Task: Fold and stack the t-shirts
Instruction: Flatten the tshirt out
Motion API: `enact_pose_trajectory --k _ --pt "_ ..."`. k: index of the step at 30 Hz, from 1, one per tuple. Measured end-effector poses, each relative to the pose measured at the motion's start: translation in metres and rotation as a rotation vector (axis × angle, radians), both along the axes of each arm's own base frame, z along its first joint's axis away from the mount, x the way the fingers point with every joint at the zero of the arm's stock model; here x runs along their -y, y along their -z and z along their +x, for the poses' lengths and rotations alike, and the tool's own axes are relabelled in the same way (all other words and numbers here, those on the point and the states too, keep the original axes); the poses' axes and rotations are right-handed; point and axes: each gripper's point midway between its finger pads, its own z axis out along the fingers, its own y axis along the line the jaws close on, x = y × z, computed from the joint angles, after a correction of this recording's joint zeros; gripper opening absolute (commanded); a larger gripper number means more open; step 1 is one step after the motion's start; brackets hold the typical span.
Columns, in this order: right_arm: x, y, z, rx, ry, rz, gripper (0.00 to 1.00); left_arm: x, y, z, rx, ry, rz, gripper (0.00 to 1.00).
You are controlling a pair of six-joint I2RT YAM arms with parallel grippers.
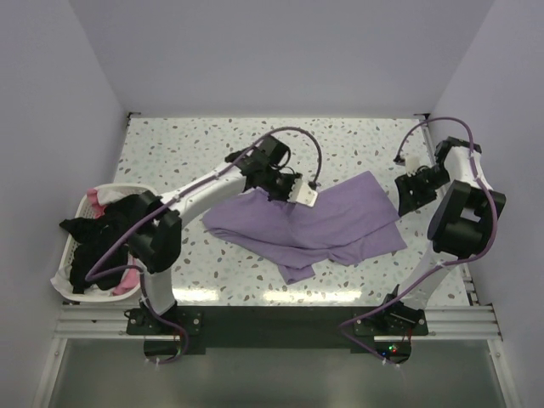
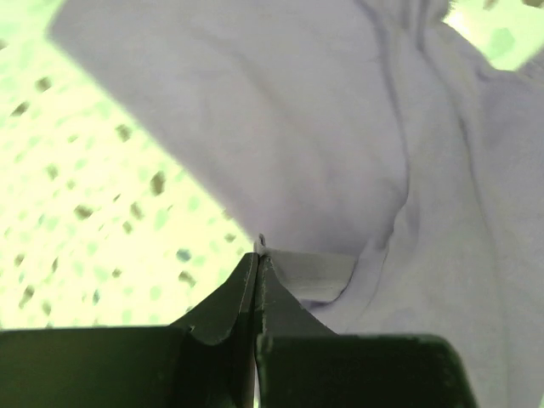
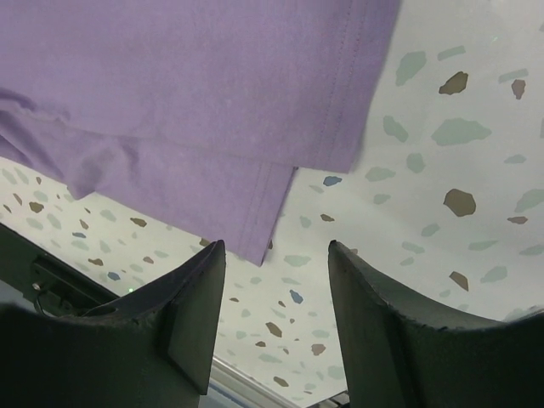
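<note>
Lilac shirt (image 1: 327,223) is lying rumpled right of the basket (image 1: 61,285); left gripper (image 2: 257,257) is clamping tight on its edge; right gripper (image 3: 276,253) is hanging half-open, empty. Pulling slowly is probably safest.

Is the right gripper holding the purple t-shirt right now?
No, the right gripper stands open, gripping nothing; the purple t-shirt lies just beyond its fingertips.
</note>
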Motion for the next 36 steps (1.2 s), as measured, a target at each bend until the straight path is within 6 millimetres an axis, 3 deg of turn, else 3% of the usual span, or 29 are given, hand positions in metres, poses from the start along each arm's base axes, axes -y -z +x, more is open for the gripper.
enact_pose_trajectory --k 3,5,6,10,15,20,26,32,36 --pt "-0.002 -0.003 0.002 0.022 -0.020 0.012 0.57 -0.021 -0.040 0.028 -0.001 -0.160 -0.098 0.00" --pt "-0.004 -0.008 0.004 0.051 -0.035 0.019 0.58 -0.049 -0.065 0.055 0.001 -0.306 -0.167 0.00" --pt "-0.004 -0.011 0.005 0.064 -0.041 0.018 0.58 -0.058 -0.071 0.062 0.000 -0.352 -0.186 0.00" --pt "-0.006 -0.025 0.010 0.133 -0.073 0.014 0.56 -0.126 -0.086 0.109 -0.024 -0.640 -0.268 0.00" --pt "-0.011 -0.029 0.018 0.174 -0.130 -0.015 0.45 -0.184 -0.073 0.140 -0.082 -0.883 -0.275 0.00" --pt "-0.013 -0.016 0.029 0.203 -0.239 -0.094 0.45 -0.196 -0.039 0.153 -0.128 -1.025 -0.221 0.00" --pt "-0.005 0.007 0.019 0.181 -0.352 -0.151 0.46 -0.218 0.005 0.168 -0.172 -1.169 -0.127 0.00" --pt "0.001 0.020 0.025 0.212 -0.441 -0.202 0.45 -0.228 0.012 0.185 -0.153 -1.242 -0.097 0.00" --pt "0.001 0.039 0.017 0.213 -0.517 -0.221 0.42 -0.230 0.015 0.190 -0.150 -1.259 -0.088 0.00"
